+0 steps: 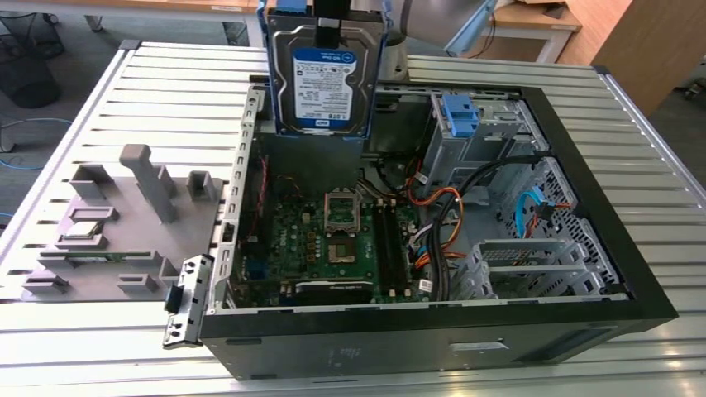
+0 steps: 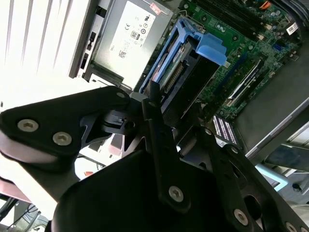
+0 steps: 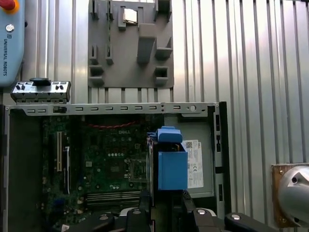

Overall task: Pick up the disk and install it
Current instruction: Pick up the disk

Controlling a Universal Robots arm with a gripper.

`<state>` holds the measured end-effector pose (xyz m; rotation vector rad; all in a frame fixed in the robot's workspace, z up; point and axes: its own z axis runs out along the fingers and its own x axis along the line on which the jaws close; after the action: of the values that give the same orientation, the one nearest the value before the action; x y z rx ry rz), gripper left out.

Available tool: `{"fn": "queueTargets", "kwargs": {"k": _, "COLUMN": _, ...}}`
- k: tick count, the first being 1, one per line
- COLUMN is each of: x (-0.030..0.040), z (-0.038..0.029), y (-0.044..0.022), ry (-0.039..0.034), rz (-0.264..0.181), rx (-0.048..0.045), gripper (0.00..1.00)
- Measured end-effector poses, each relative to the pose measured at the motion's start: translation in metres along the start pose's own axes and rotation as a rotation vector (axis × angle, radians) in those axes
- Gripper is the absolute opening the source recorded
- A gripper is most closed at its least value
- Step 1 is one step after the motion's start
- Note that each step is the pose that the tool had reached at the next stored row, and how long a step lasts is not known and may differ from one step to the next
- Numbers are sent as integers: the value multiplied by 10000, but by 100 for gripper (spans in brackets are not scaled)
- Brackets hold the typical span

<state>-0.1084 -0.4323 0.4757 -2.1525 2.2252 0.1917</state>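
The disk (image 1: 323,78), a silver-grey drive with a blue-and-white label in a bright blue bracket, hangs upright above the back of the open computer case (image 1: 441,347). My gripper (image 1: 329,29) is shut on its upper edge, one dark finger lying over the label face. In the second wrist view the black fingers (image 2: 153,104) clamp the disk (image 2: 190,82), whose blue bracket tab points toward the motherboard. The first wrist view looks down along the disk (image 3: 171,166), edge-on, over the case interior beside the grey power-supply box (image 3: 199,164).
The case lies on its side on a slatted metal table (image 1: 132,99), with the motherboard (image 1: 331,240) and cables exposed. A bare blue bracket (image 1: 458,112) sits in the drive bay at the exterior view's right. A grey fixture tray (image 1: 111,223) with small parts lies left of the case.
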Motion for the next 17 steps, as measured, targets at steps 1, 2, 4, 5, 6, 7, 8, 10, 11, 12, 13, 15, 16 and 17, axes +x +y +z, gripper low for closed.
{"fn": "queueTargets", "kwargs": {"k": 1, "x": 6, "z": -1, "y": -8, "ry": 2, "rz": 1, "rx": -1, "gripper": 35}}
{"fn": "queueTargets", "kwargs": {"k": 2, "x": 10, "z": -1, "y": -21, "ry": 4, "rz": 1, "rx": -3, "gripper": 35}}
{"fn": "queueTargets", "kwargs": {"k": 4, "x": 17, "z": -4, "y": -56, "ry": 7, "rz": 3, "rx": -8, "gripper": 35}}
{"fn": "queueTargets", "kwargs": {"k": 5, "x": 20, "z": -5, "y": -78, "ry": 7, "rz": 5, "rx": -11, "gripper": 35}}
{"fn": "queueTargets", "kwargs": {"k": 6, "x": 25, "z": -7, "y": -102, "ry": 8, "rz": 5, "rx": -15, "gripper": 35}}
{"fn": "queueTargets", "kwargs": {"k": 7, "x": 29, "z": -9, "y": -130, "ry": 8, "rz": 5, "rx": -19, "gripper": 35}}
{"fn": "queueTargets", "kwargs": {"k": 8, "x": 35, "z": -11, "y": -154, "ry": 9, "rz": 6, "rx": -23, "gripper": 35}}
{"fn": "queueTargets", "kwargs": {"k": 10, "x": 50, "z": -14, "y": -192, "ry": 9, "rz": 9, "rx": -28, "gripper": 35}}
{"fn": "queueTargets", "kwargs": {"k": 11, "x": 60, "z": -15, "y": -206, "ry": 9, "rz": 11, "rx": -27, "gripper": 35}}
{"fn": "queueTargets", "kwargs": {"k": 12, "x": 72, "z": -16, "y": -219, "ry": 8, "rz": 12, "rx": -27, "gripper": 35}}
{"fn": "queueTargets", "kwargs": {"k": 13, "x": 84, "z": -17, "y": -229, "ry": 7, "rz": 14, "rx": -26, "gripper": 35}}
{"fn": "queueTargets", "kwargs": {"k": 15, "x": 113, "z": -20, "y": -248, "ry": 8, "rz": 19, "rx": -27, "gripper": 35}}
{"fn": "queueTargets", "kwargs": {"k": 16, "x": 129, "z": -22, "y": -255, "ry": 8, "rz": 22, "rx": -26, "gripper": 35}}
{"fn": "queueTargets", "kwargs": {"k": 17, "x": 145, "z": -23, "y": -261, "ry": 7, "rz": 24, "rx": -26, "gripper": 35}}
